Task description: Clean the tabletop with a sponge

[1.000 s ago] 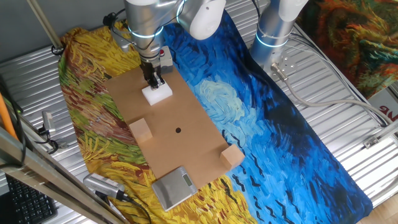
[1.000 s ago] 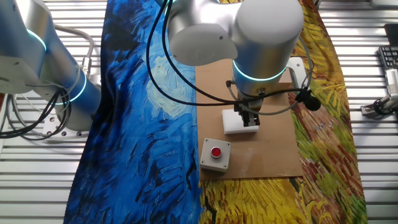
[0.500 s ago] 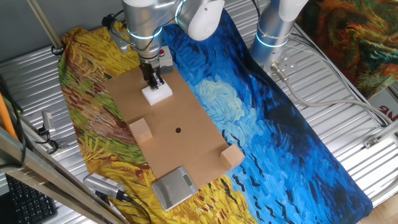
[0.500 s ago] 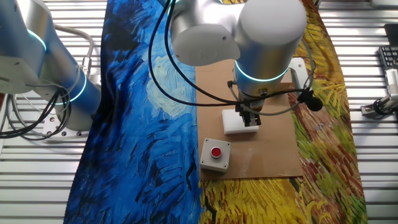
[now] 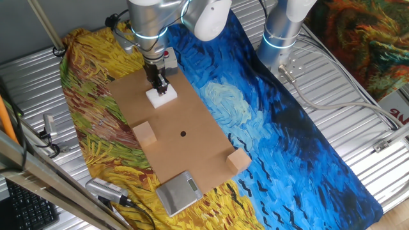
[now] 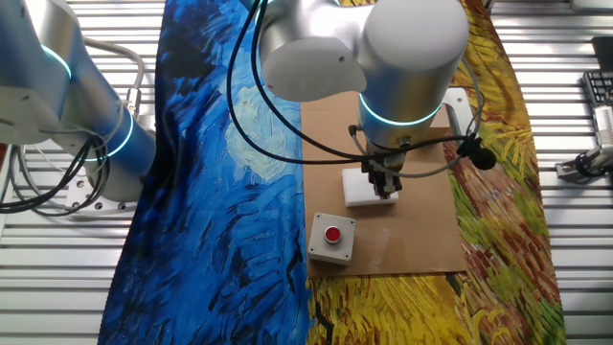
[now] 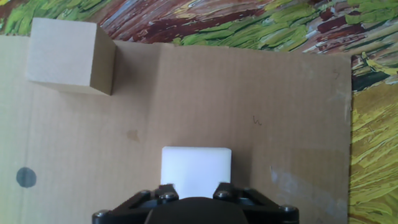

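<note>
The brown cardboard tabletop (image 5: 192, 147) lies on the blue-and-yellow cloth, with a dark dot (image 5: 183, 133) near its middle. The white sponge (image 5: 161, 96) rests on the board's far end. My gripper (image 5: 158, 85) points straight down and is slightly open over the sponge, not holding it. In the other fixed view the sponge (image 6: 364, 190) sits under the gripper (image 6: 382, 184), on the board (image 6: 421, 240). In the hand view the sponge (image 7: 196, 167) shows between the black fingers (image 7: 165, 191), with the board (image 7: 205, 93) and the dot (image 7: 25, 177) beyond.
Two tan cubes (image 5: 145, 134) (image 5: 238, 160) and a grey scale (image 5: 179, 193) sit on the board's near half. One cube (image 7: 69, 55) shows in the hand view. A grey box with a red button (image 6: 331, 238) stands by the board's far end. A second arm's base (image 5: 281, 32) stands behind.
Almost nothing. The arm swayed very slightly and the sponge stays in nearly the same place on the board, not held.
</note>
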### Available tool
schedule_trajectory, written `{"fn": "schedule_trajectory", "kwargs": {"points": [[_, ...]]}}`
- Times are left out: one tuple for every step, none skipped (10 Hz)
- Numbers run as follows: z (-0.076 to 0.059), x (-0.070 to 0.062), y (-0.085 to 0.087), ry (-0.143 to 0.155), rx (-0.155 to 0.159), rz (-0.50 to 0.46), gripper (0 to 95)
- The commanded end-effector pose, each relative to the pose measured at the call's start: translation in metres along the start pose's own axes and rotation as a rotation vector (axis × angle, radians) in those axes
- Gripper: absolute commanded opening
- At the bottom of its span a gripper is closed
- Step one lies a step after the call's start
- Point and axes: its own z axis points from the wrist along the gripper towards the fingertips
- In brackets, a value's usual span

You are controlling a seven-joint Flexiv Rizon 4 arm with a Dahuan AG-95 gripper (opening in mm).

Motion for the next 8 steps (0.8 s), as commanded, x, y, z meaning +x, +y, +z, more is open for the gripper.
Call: {"fn": "schedule_trajectory", "kwargs": {"points": [[0.0, 0.0, 0.0, 0.0, 0.001, 0.004, 95.0], [0.0, 0.0, 0.0, 0.0, 0.0, 0.008, 95.0], [0.001, 0.0, 0.0, -0.001, 0.0, 0.008, 95.0], [0.003, 0.0, 0.0, -0.002, 0.0, 0.011, 95.0], [0.005, 0.0, 0.0, -0.003, 0.0, 0.012, 95.0], [0.009, 0.0, 0.0, -0.004, 0.0, 0.015, 95.0], [0.015, 0.001, 0.0, -0.006, 0.001, 0.018, 95.0], [0.016, 0.001, 0.0, -0.007, 0.0, 0.02, 95.0]]}}
